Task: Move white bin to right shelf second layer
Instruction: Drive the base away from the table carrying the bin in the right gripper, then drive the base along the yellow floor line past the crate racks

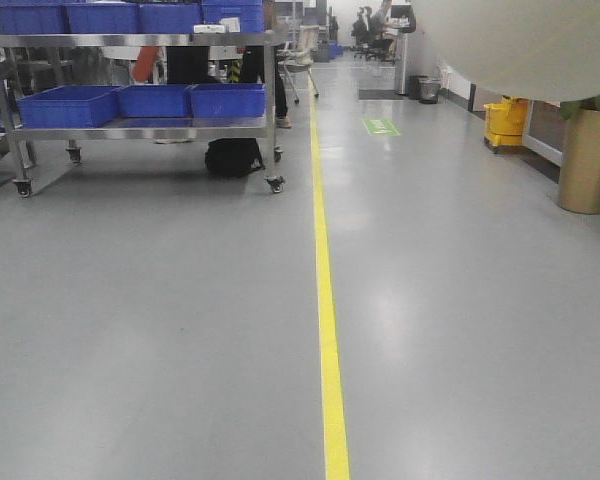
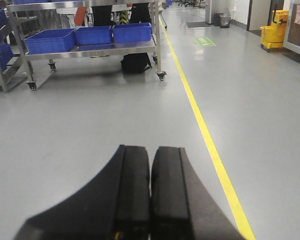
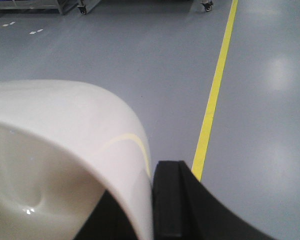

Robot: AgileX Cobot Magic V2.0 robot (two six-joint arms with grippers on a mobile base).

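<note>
The white bin (image 3: 65,130) fills the lower left of the right wrist view, its glossy curved wall clamped between the black fingers (image 3: 167,200) of my right gripper (image 3: 146,192), which is shut on it above the floor. In the front view the white bin (image 1: 520,40) shows as a pale curved shape at the top right. My left gripper (image 2: 151,155) hangs over bare grey floor, its two pads pressed together and holding nothing. The right shelf second layer is out of view.
A wheeled steel cart (image 1: 140,130) with blue crates (image 1: 130,100) stands ahead on the left, with a person's legs behind it. A yellow floor line (image 1: 325,300) runs forward. At the right are a yellow mop bucket (image 1: 505,122) and a gold planter (image 1: 588,160).
</note>
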